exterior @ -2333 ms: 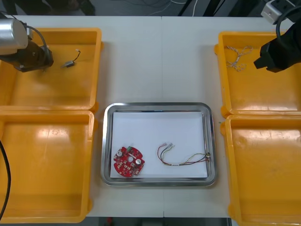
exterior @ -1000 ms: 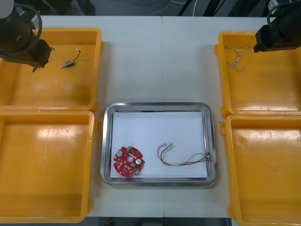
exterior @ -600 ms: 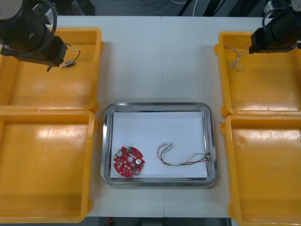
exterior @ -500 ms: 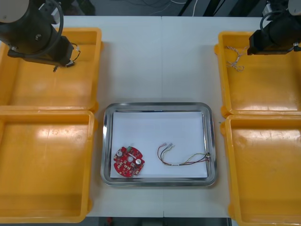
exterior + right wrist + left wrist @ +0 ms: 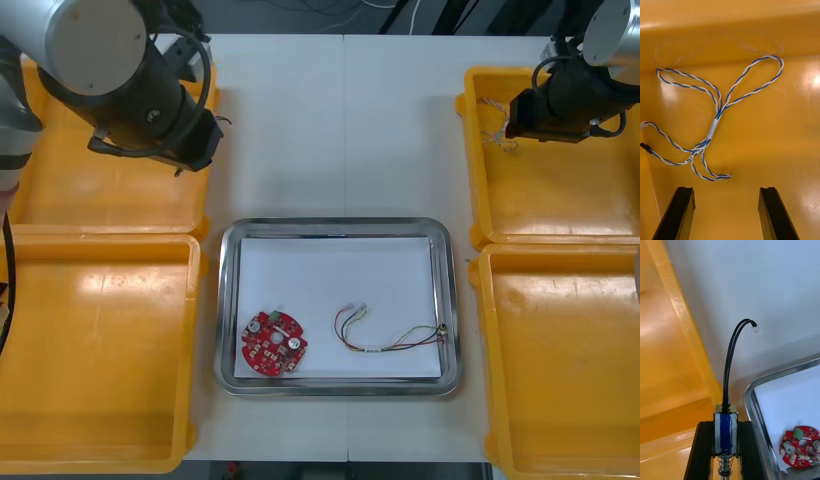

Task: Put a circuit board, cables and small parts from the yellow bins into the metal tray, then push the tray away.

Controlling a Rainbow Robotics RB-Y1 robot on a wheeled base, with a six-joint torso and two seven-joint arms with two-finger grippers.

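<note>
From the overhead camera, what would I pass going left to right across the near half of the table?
The near-left yellow bin → metal tray, holding the red circuit board, then the cable → near-right yellow bin.

The left end effector (image 5: 725, 424) grips a small metal part (image 5: 726, 429) near the metal tray (image 5: 753, 405)'s corner.

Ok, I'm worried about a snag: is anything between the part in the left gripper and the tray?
Nothing visible. The left gripper, shut on the small metal part, is by the yellow bin's rim; bare table lies before the metal tray, whose far half is free.
</note>
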